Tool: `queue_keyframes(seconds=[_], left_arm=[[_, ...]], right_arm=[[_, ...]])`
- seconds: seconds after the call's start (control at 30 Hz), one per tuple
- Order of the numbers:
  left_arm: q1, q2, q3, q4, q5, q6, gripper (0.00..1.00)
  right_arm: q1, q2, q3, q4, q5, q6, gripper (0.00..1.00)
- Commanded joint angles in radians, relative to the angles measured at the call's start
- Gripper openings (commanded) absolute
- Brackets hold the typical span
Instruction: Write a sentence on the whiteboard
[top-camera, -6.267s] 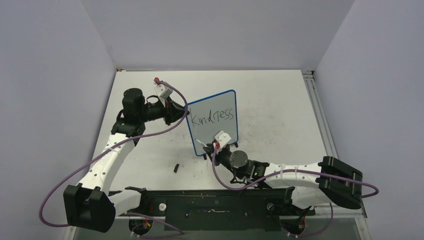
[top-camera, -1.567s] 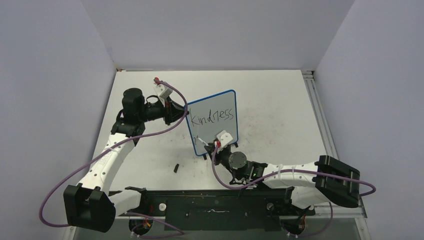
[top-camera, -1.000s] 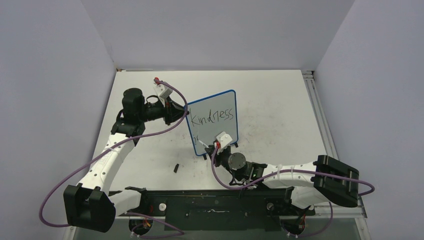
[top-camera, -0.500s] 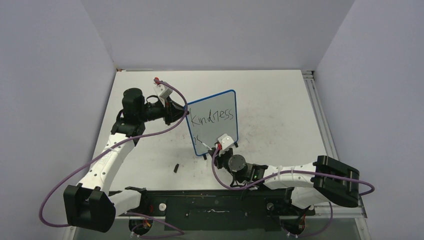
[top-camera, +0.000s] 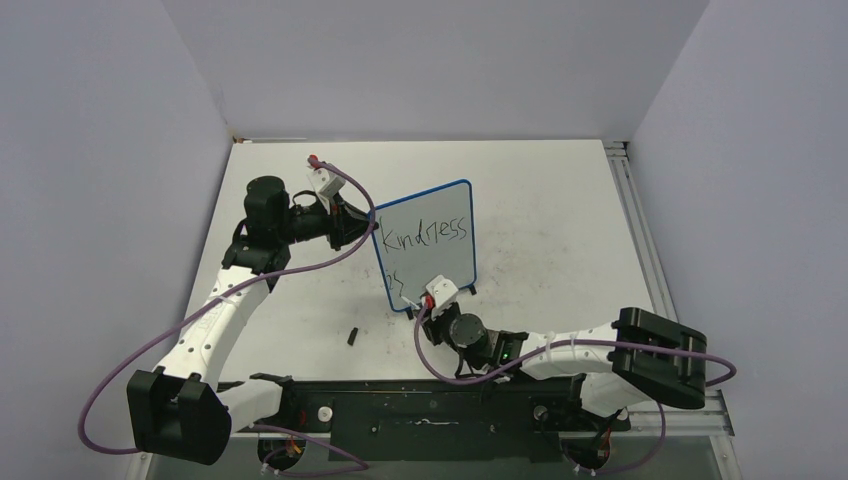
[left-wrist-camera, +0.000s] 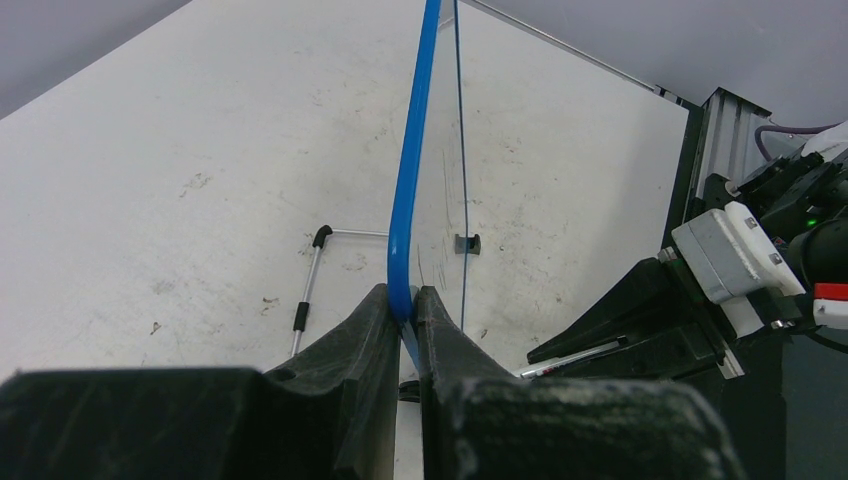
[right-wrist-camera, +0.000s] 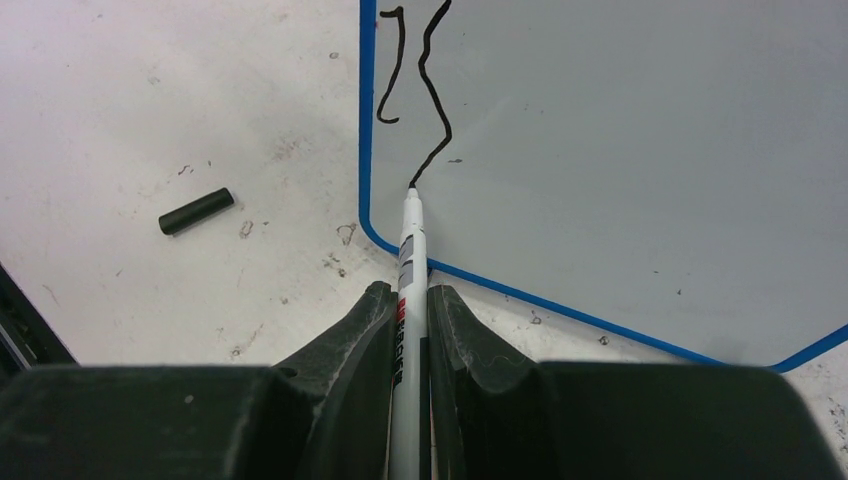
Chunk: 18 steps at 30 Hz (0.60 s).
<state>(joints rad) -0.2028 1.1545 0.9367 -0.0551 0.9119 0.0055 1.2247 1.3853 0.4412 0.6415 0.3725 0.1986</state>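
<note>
Blue framing edged the one whiteboard (top-camera: 425, 245), which stood upright near the middle of the white table (top-camera: 560, 200), its face turned to the near side. Of the sentence (top-camera: 428, 233) one word could be read, "Kindness", along the upper line. Below it at the left sat two black strokes, perhaps an "i" and an "s". Two arms were at the board. The left gripper (left-wrist-camera: 408, 295) was pressed together on the board's left frame edge. The right gripper (right-wrist-camera: 410, 295), by the board's near-left corner, pinched the single marker (right-wrist-camera: 410, 230). The marker's tip touched the board at the end of the second stroke, and the red and grey print on its barrel was blurred past reading. One black cap (right-wrist-camera: 196, 211) lay on the table left of that corner, apart from the board.
</note>
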Motion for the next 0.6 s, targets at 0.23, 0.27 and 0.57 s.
queue_keyframes(seconds=[0.23,0.27,0.57], left_arm=[[-0.004,0.013,0.004,-0.071,0.018,0.034,0.00],[-0.004,0.013,0.003,-0.072,0.017,0.035,0.00],[-0.003,0.015,0.002,-0.076,0.017,0.038,0.00]], right_arm=[[0.023,-0.056,0.046,0.047,-0.012,-0.018,0.05],[0.024,-0.074,0.045,0.037,-0.011,-0.018,0.05],[0.014,-0.216,0.022,-0.069,-0.005,-0.023,0.05]])
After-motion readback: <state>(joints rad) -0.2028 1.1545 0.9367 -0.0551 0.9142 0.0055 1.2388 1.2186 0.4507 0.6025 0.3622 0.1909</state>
